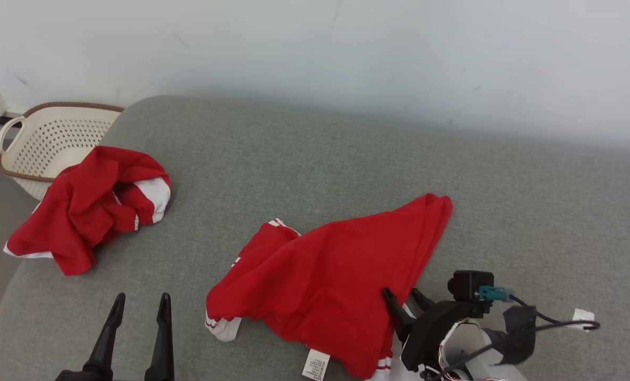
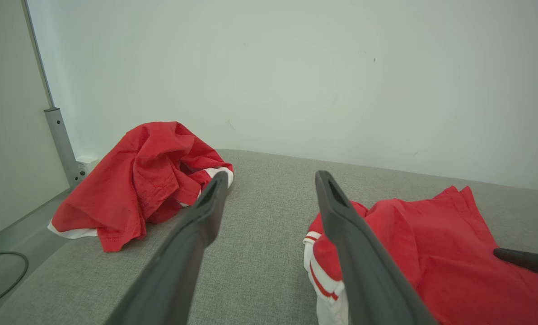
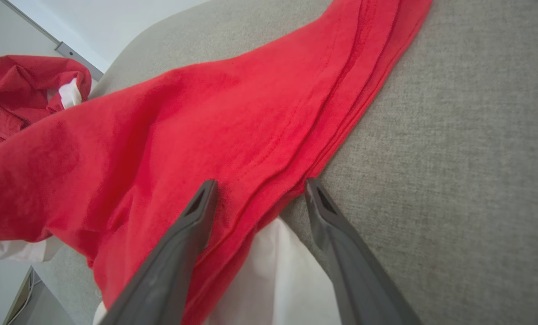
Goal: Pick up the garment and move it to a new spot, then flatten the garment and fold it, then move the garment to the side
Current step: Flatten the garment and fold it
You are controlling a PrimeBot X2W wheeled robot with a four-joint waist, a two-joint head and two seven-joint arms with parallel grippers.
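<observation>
Grey padded surface [image 1: 315, 159] against pale wall. Nearest: left gripper [image 1: 142, 299] wide open, empty, above bare fabric. Right gripper [image 1: 400, 292] wide open, fingers straddling near edge of red garment [image 1: 325, 264], nothing clamped. Garment spread mid-surface. Farther left: second crumpled red garment [image 1: 92, 206], then white basket [image 1: 45, 137].

A grey fabric-covered surface [image 1: 304, 153] bears a spread red garment [image 1: 325, 275] and a crumpled red garment [image 1: 92, 206]

Cream basket [image 1: 55, 137] beside the grey table [image 1: 315, 159], far left — white wall [image 1: 346, 47] behind.
</observation>
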